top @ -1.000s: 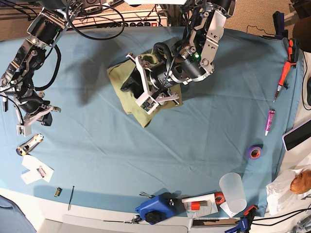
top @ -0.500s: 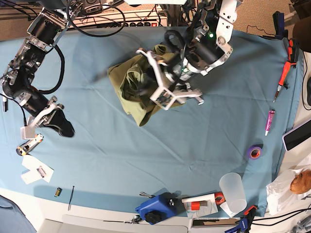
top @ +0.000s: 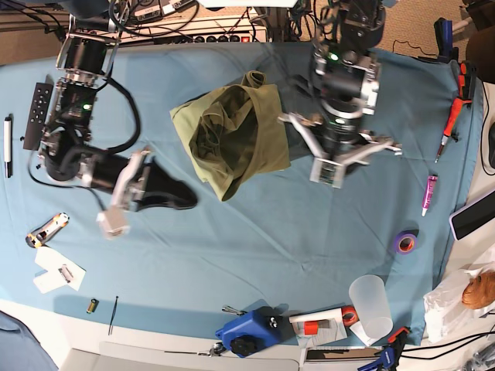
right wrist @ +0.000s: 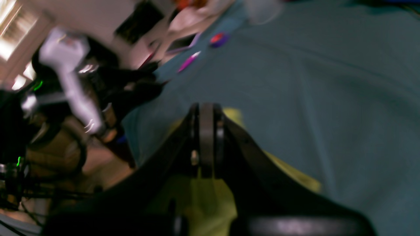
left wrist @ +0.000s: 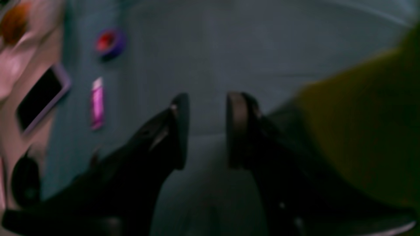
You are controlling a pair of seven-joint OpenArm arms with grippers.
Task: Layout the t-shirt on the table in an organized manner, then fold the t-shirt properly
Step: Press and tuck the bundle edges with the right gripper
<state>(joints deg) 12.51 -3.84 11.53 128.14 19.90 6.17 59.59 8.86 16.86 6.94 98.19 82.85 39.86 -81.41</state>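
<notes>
Left gripper (top: pixel 334 157) released t-shirt (top: pixel 232 139), now beside

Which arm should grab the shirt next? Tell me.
Probably the left: the left gripper is open, empty and right beside the t-shirt. The right gripper is shut though it has moved closer to the bundle.
</notes>
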